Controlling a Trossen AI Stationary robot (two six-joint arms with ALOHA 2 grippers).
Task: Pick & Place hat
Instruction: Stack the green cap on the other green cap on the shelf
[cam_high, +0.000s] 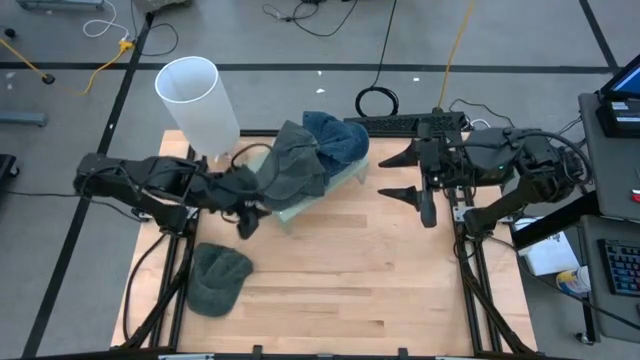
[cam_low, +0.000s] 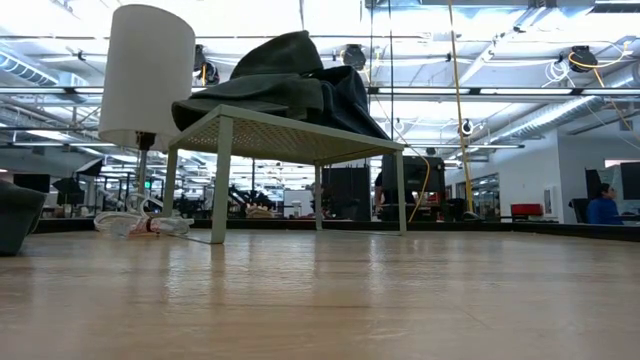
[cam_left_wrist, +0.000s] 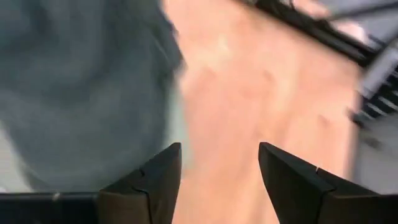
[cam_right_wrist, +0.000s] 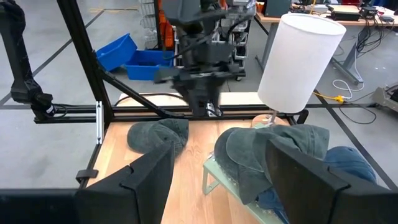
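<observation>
A grey-green hat (cam_high: 292, 165) and a blue hat (cam_high: 338, 137) lie piled on a small pale-green stand (cam_high: 345, 178). In the low view the grey-green hat (cam_low: 280, 65) sits on top of the stand (cam_low: 290, 135). A second grey-green hat (cam_high: 218, 276) lies flat on the wooden table near its left front. My left gripper (cam_high: 250, 212) is open just off the stand's left side, beside the piled grey-green hat (cam_left_wrist: 81, 93), with nothing between its fingers (cam_left_wrist: 217, 155). My right gripper (cam_high: 385, 177) is open to the right of the stand, facing the hats (cam_right_wrist: 273, 149).
A white lamp (cam_high: 196, 98) stands just behind the stand's left end, close to my left arm. Bare wood lies in front of the stand and between it and my right gripper. A black keyboard (cam_high: 400, 125) and cables lie beyond the table's far edge.
</observation>
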